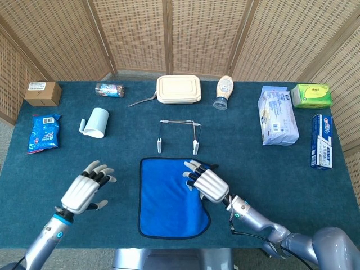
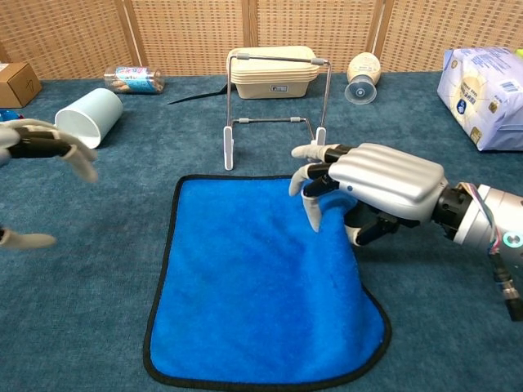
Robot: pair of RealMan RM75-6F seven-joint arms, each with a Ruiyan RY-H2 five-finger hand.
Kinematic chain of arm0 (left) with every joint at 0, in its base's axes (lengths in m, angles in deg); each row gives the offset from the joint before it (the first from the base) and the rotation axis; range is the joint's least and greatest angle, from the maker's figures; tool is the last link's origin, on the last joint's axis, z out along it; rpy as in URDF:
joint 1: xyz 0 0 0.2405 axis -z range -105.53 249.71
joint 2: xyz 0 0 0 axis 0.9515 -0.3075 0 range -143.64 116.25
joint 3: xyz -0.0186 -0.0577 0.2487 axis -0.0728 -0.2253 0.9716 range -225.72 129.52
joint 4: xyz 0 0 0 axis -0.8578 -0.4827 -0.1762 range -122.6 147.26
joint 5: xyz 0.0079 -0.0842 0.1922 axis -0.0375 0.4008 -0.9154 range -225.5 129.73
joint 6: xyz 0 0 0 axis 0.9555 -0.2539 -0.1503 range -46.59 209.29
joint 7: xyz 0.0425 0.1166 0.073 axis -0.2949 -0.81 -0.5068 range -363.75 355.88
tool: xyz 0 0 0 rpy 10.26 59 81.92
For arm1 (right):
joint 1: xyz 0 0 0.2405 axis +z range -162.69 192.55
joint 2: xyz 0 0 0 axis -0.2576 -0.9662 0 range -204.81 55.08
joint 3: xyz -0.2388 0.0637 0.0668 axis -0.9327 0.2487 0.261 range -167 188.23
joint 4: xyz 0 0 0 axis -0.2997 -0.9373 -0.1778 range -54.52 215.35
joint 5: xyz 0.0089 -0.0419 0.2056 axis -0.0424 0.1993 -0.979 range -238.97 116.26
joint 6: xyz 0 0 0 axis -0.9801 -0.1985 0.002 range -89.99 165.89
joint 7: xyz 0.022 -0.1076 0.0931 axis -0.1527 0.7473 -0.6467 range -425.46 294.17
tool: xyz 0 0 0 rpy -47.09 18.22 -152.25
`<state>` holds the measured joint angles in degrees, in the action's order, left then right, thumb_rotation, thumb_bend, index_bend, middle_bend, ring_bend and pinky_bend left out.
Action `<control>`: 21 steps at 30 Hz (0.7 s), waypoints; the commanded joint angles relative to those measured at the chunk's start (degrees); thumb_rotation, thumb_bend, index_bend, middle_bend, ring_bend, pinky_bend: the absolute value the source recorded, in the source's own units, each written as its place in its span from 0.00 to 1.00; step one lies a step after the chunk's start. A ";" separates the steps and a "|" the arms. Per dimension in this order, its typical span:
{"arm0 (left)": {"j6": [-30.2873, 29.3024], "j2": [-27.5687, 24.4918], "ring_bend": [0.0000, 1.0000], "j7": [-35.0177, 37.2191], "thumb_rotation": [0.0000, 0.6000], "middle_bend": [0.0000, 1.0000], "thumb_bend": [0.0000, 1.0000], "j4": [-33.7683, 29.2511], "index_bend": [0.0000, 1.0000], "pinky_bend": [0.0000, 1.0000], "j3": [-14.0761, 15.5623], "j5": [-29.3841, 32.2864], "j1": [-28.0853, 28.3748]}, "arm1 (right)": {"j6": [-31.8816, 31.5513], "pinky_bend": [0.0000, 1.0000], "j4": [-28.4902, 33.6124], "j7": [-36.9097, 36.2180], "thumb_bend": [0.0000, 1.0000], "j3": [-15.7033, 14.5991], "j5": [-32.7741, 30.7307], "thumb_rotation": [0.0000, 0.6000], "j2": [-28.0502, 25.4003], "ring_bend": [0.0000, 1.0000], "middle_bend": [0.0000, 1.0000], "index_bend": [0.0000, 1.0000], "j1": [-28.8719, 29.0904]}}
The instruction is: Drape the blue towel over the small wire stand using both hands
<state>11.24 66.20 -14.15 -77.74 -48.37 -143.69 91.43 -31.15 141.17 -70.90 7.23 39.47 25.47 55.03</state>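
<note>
Blue-carpeted table [image 1: 337, 185] bears blue towel [image 1: 169, 202], wire stand [image 1: 179, 135], lunchbox [image 1: 178, 89], mug [image 1: 95, 122], tissue pack [image 1: 277, 115]

Staged robot test setup, looking like lab or data-collection room. Woven bamboo screens [image 1: 169, 34] standing around as backdrop, closing off surroundings. Tabletop [image 1: 247, 169] wearing dark teal felt cover. Unrelated household goods lying spread apart like props: cardboard box [image 1: 43, 93], lunch box [image 1: 178, 89], sauce bottle [image 1: 224, 91], tissue pack [image 1: 277, 115], toothpaste box [image 1: 320, 141], snack bag [image 1: 43, 133].
</note>
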 commanded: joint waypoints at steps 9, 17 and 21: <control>3.68 6.55 0.12 3.11 1.00 0.16 0.19 8.93 0.25 0.08 -0.64 -4.39 7.02 | 0.25 0.16 2.40 0.95 0.44 0.66 -0.67 1.00 -0.76 0.05 0.29 0.73 -0.01; 5.02 10.16 0.11 3.85 1.00 0.16 0.19 14.24 0.26 0.07 0.23 -6.95 10.75 | 0.43 0.17 2.54 0.97 0.44 0.83 -1.20 1.00 -0.74 0.05 0.29 0.72 -0.29; 5.50 11.54 0.11 5.23 1.00 0.15 0.19 16.30 0.26 0.07 0.93 -7.72 12.21 | 0.26 0.17 2.47 0.74 0.44 0.88 -1.45 1.00 -0.82 0.05 0.29 0.72 -0.57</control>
<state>16.55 77.35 -9.31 -61.91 -47.72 -151.11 103.24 -30.88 143.65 -70.15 8.11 38.02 24.66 54.46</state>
